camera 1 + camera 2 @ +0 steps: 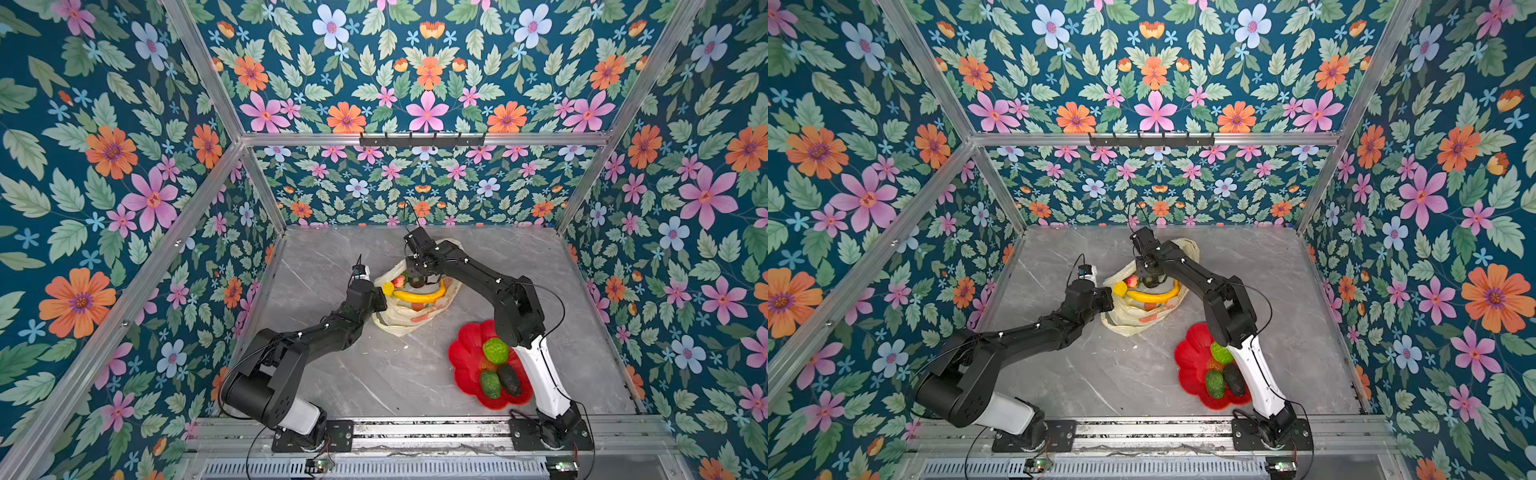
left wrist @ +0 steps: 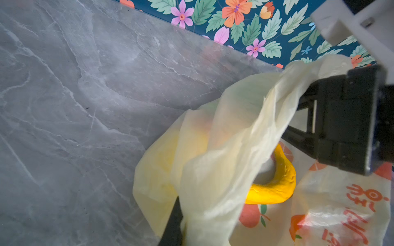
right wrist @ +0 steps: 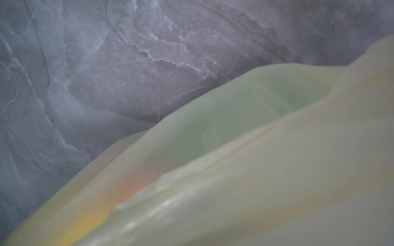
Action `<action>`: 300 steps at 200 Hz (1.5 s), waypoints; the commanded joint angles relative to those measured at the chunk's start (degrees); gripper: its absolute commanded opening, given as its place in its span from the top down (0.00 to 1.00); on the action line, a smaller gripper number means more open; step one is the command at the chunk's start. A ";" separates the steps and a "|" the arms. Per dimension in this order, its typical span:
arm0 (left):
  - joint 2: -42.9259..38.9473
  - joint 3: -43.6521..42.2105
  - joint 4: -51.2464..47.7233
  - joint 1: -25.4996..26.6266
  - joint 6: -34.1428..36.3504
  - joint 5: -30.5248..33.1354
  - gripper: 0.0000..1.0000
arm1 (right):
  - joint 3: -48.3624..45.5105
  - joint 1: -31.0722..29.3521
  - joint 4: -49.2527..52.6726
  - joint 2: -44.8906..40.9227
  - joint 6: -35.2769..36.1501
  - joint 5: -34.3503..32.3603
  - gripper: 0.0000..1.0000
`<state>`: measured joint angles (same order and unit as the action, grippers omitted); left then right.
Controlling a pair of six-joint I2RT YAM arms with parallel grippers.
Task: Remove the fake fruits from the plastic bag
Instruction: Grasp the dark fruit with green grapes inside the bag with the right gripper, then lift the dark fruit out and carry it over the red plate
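Observation:
The pale-yellow plastic bag (image 1: 405,318) (image 1: 1133,320) lies open mid-table. In its mouth lie a yellow banana (image 1: 419,296) (image 2: 277,187), a lemon (image 1: 388,288) and a red strawberry (image 1: 399,281). My left gripper (image 1: 383,300) (image 2: 185,232) is shut on the bag's near-left rim, and one black finger (image 2: 172,223) shows beside the pinched film. My right gripper (image 1: 419,279) (image 1: 1151,277) reaches down into the bag, right over a dark round fruit (image 1: 417,285). Its fingertips are hidden behind bag film (image 3: 255,170) in both wrist views.
A red flower-shaped dish (image 1: 463,353) (image 1: 1187,357) sits front right beside the right arm. It holds a lime-green bumpy fruit (image 1: 495,350), a green avocado (image 1: 491,384) and a dark avocado (image 1: 510,380). Floral walls enclose the grey marble table (image 1: 374,374).

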<state>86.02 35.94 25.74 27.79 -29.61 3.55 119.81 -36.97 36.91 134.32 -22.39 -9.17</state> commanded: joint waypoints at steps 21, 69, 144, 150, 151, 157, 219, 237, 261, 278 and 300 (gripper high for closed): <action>0.23 0.56 0.54 -0.02 0.71 0.05 0.88 | 0.69 -0.05 1.15 0.41 0.48 0.09 0.78; -0.06 0.67 0.07 -0.02 1.04 0.75 0.88 | 0.59 -0.21 1.88 1.26 0.48 -0.08 0.82; 0.12 0.71 -0.03 -0.02 1.19 0.73 0.88 | -0.09 -0.64 2.33 -0.35 0.29 -0.43 0.91; 0.05 0.71 -0.12 -0.02 1.41 0.96 0.88 | -0.34 -0.68 2.22 -0.68 0.24 -0.37 0.91; 0.08 0.75 -0.14 -0.02 1.44 1.03 0.88 | -0.35 -0.71 2.21 -0.70 0.24 -0.35 0.92; 0.00 0.82 -0.45 -0.03 1.56 1.41 0.88 | -0.44 -0.81 2.39 -1.03 0.12 -0.16 0.92; 1.13 1.41 -0.42 -0.02 1.57 0.51 0.88 | -6.41 -1.43 2.69 -8.50 -1.42 3.04 0.95; 1.50 1.53 -0.42 -0.02 1.44 0.14 0.88 | -9.44 -1.43 2.66 -11.56 -2.12 3.89 0.96; 1.15 1.39 -0.34 -0.02 1.47 0.47 0.88 | -11.39 -1.44 3.96 -15.13 -2.56 4.68 0.96; 1.00 1.38 -0.42 -0.02 1.39 0.35 0.88 | -12.14 -1.44 5.31 -17.46 -2.66 5.11 0.96; 1.17 1.45 -0.34 -0.02 1.05 -0.21 0.88 | -14.26 -1.44 6.66 -20.86 -3.32 5.43 0.97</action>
<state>87.35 37.08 25.21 27.79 -28.36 4.10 107.11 -38.33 41.19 116.36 -24.51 -4.64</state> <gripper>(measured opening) 0.121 0.091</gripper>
